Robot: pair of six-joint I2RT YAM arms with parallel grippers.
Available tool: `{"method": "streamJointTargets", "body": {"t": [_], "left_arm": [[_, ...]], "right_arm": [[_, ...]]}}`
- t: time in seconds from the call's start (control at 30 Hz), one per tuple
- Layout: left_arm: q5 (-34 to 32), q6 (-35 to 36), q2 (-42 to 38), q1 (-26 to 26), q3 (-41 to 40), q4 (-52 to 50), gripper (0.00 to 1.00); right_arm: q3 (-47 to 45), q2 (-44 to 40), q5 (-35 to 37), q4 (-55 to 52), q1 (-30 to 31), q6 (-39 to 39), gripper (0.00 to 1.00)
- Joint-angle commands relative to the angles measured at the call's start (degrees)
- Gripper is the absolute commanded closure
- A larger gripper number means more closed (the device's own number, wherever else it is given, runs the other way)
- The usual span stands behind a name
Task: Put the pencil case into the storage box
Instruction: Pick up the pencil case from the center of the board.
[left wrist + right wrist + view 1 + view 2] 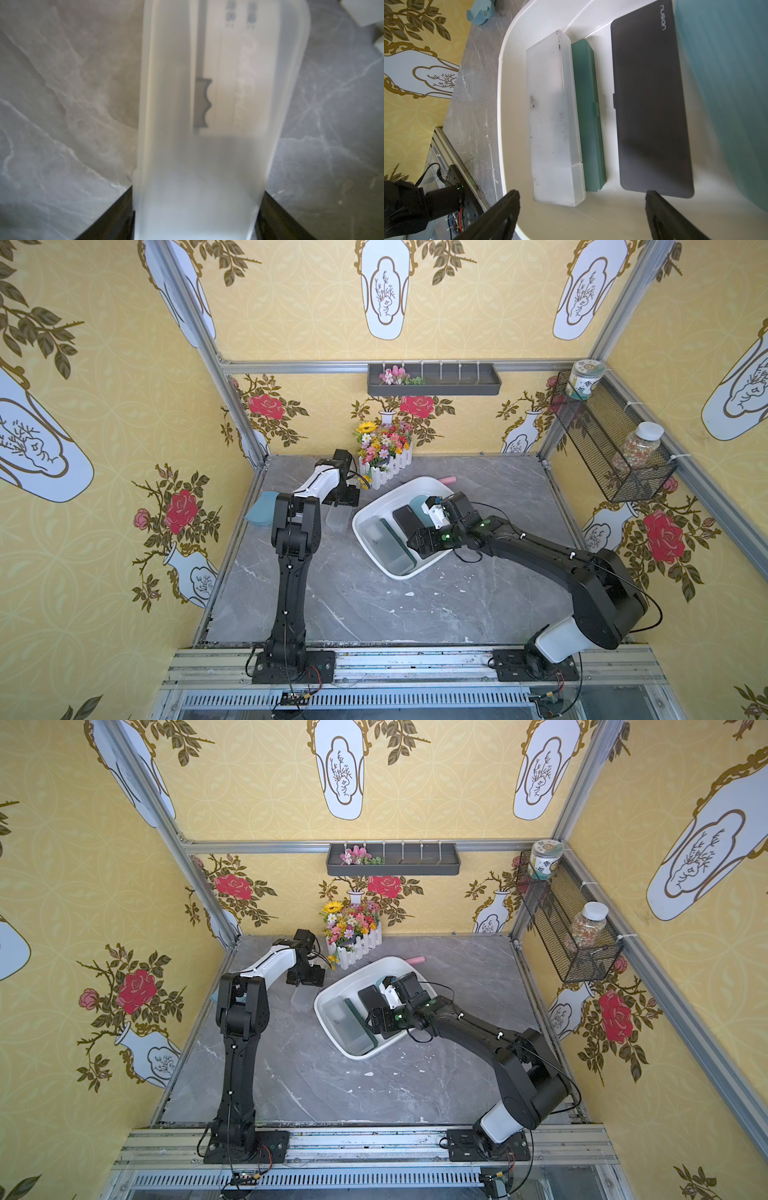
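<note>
The step in hand looks like the pickup. The left jaws have the frosted pencil case (207, 145) between them and appear to pinch it across its width, one black jaw against each long side. As far as a top view shows, the hold is toward the case's far end. I cannot tell whether the case rests on the grey surface (353, 614) or hangs just clear of it.

To do this well, I would make sure the grip is firm before raising the case. A hold near one end lets the long free part droop or swing. The lift should go straight up until the case clears the rolled rim of the storage box (397, 575), and only then move right.

Little bare floor shows inside the box. A cloudy case (554, 116), a green case (588, 116) and a black case (650, 108) lie side by side, with something teal and blurred beyond them. The new case will probably have to go on top, so it is best lowered flat and along their length.

The right jaws stand spread wide and empty, low over the box. That arm may need to make room.

In both top views the pencil case sits just left of the box, close beside its rim and directly under the left jaws. It is well apart from the right jaws.
</note>
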Motion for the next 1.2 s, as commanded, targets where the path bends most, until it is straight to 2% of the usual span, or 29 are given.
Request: {"method": "streamJointTargets", "body": {"t": [0.0,0.47,0.93,1.17], "left_arm": [[-1.29,-1.4,-1.63,-0.02,-2.33,1.31,0.23],[-4.75,-1.71,-9.08,0.22,-9.62,3.65,0.22],[-7.16,-2.45,-14.8,0.18,-11.55,2.78,0.22],[-6.0,-1.28,-19.46,0.07,-13.5,2.88,0.22]], "right_arm": [[-0.1,-0.71,-0.34,1.65,0.29,0.75,0.03],[0.51,-2.63,-1.1,0.08,1.22,0.99,0.03],[0.87,-3.67,-1.22,-0.51,1.48,1.67,0.03],[-0.8,-6.21,-1.66,2.27,1.57,4.42,0.03]]}}
